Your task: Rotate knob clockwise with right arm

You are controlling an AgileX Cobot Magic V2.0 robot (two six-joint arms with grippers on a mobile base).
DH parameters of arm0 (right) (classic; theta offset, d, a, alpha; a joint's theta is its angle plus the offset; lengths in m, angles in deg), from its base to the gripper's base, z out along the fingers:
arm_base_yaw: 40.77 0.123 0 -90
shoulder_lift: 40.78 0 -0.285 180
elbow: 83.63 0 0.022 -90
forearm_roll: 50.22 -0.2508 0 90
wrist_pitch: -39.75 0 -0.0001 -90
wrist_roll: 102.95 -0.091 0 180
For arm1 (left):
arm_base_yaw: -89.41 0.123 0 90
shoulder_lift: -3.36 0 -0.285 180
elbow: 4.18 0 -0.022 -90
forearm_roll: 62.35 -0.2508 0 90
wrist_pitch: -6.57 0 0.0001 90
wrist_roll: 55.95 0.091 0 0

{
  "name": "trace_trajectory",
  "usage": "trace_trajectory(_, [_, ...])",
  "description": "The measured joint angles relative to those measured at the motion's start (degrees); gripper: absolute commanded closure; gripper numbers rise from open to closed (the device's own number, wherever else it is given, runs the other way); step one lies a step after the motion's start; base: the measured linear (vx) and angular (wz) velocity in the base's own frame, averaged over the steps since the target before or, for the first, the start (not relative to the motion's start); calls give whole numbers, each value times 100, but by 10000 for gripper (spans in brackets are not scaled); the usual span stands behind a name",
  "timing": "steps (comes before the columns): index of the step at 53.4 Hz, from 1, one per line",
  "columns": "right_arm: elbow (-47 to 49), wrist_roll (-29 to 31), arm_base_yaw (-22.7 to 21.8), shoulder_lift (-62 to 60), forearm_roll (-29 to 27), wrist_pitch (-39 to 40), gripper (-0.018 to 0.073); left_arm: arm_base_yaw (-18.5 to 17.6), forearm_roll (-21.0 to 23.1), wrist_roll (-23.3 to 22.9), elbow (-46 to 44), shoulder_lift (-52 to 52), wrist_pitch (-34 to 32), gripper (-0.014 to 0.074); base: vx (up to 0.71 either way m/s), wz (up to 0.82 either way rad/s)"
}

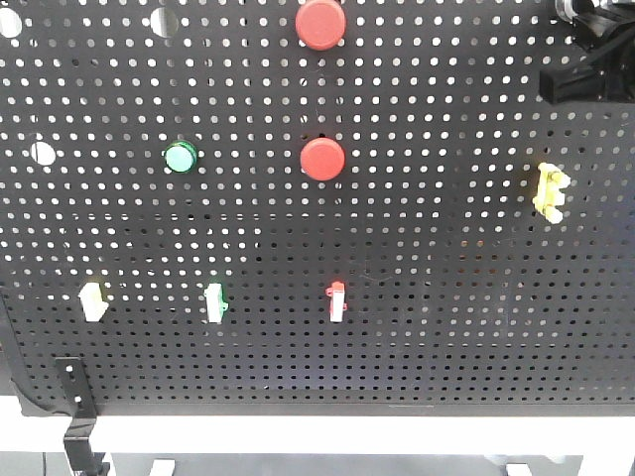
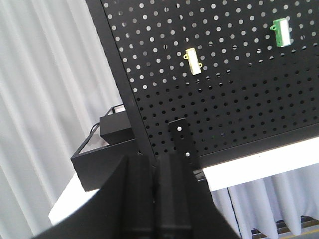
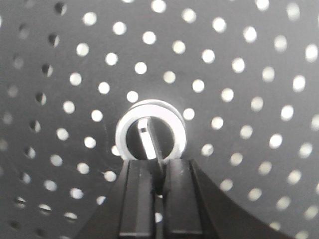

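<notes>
Round black knob, silvery ring rim, on matte perforated panel. Black right gripper pinched on its bar; left gripper closed, empty.

We lose the knob's lower rim behind the right gripper. The front view crops the top red button and the right arm at its edges.

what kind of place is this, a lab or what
Probably a robot test bench in a lab: an upright black pegboard carrying red buttons, a green button and a knob, standing on a white table, with grey curtains behind.
</notes>
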Motion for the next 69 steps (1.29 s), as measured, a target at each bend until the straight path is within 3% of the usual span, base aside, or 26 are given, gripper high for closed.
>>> trace_trajectory(17, [43, -28, 6, -77, -1301, -259, 569, 0, 0, 0, 0, 0, 0, 603, 0, 0])
trace_trajectory(47, [111, -68, -32, -114, -4652, -533, 562, 0, 0, 0, 0, 0, 0, 603, 0, 0])
trace_trajectory(57, [111, -83, -58, -114, -5263, -550, 559, 0, 0, 0, 0, 0, 0, 603, 0, 0])
trace_trajectory(69, [111, -89, -58, -114, -5494, -566, 534, 0, 0, 0, 0, 0, 0, 603, 0, 0])
